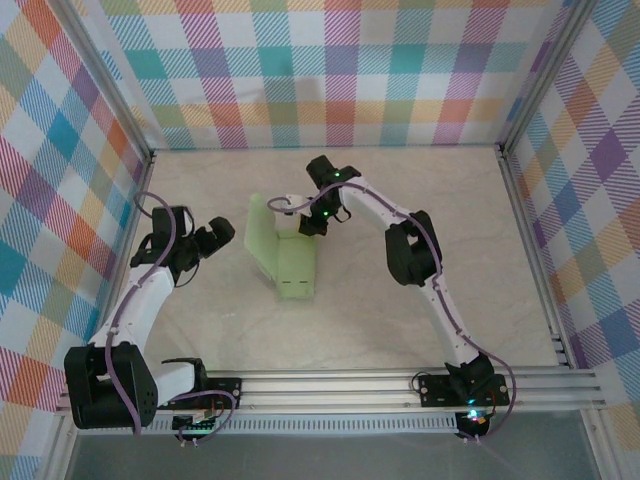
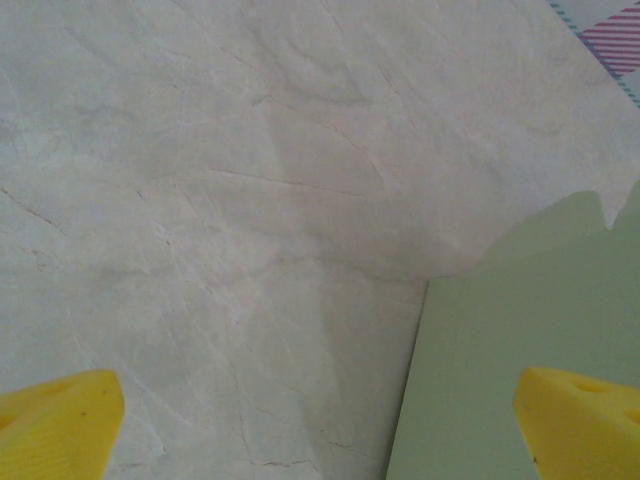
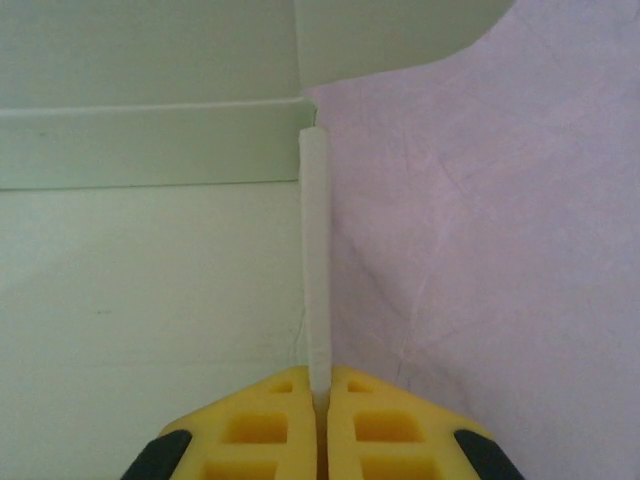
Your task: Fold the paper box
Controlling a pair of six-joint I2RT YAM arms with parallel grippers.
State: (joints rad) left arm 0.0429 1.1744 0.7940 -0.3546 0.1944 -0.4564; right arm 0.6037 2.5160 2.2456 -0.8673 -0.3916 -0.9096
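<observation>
Right now the right gripper (image 3: 319,388) is clenched on a thin flap (image 3: 313,250) of the box (image 1: 288,258), with the card's edge pinched between its pads. The flap stands upright on edge. Its long axis runs straight out from the fingertips, along the box's right side. In the wrist view the box's flat panel lies left of the flap, and bare table (image 3: 480,250) lies right of it. From above, this gripper sits at the box's far right corner, touching it.

The box lies on the table between the two grippers, with one panel tilted up along its left side. The left gripper (image 2: 320,428) is released, its fingers spread wide, and sits just beside the box's left edge. One finger hangs over the green card and the other over the table. It does not touch the card.

The coming move likely turns on that flap. The panel it must fold onto lies to its left, so the right arm, which has the grip, would swing it that way across the fold line. The left arm is near enough to steady the box.
</observation>
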